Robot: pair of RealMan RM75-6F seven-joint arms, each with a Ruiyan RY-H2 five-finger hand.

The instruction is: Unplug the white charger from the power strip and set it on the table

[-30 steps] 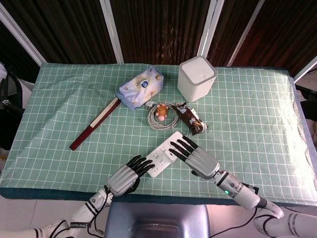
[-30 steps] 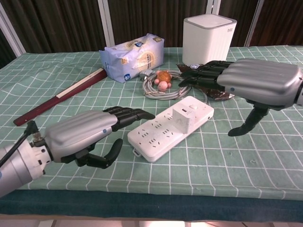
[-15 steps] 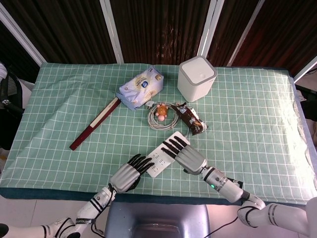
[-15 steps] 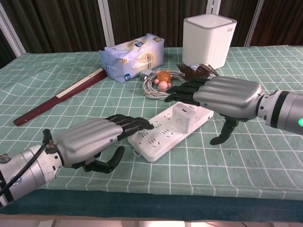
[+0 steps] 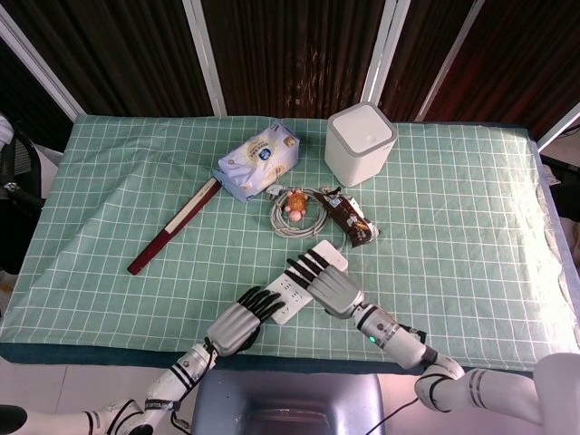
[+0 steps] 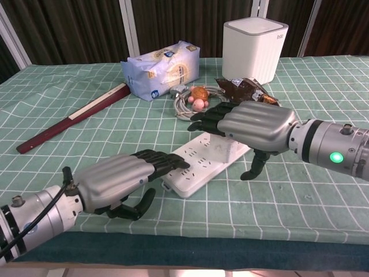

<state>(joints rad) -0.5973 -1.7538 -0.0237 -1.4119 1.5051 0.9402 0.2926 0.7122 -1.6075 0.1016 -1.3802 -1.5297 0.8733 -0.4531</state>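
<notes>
The white power strip (image 5: 292, 288) (image 6: 193, 167) lies diagonally near the table's front edge. The white charger (image 6: 222, 151) plugged into its far half is mostly hidden under my right hand (image 5: 328, 284) (image 6: 251, 123). That hand hovers flat just over the charger, fingers stretched to the left, with its thumb hanging down beside the strip's right edge. It holds nothing. My left hand (image 5: 239, 321) (image 6: 118, 176) lies low at the strip's near end, its fingertips (image 6: 176, 162) over or on that end. The left hand grips nothing, and its thumb is tucked below.
A white cube box (image 5: 360, 143) stands at the back, with a blue tissue pack (image 5: 256, 160) to its left. A coiled cable with a small toy (image 5: 294, 210) and a brown snack wrapper (image 5: 349, 220) lie just beyond the strip. A folded red fan (image 5: 175, 227) lies to the left.
My right hand has moved left and down until it covers the charger. My left hand has moved down, its fingertips still at the strip's near end.
</notes>
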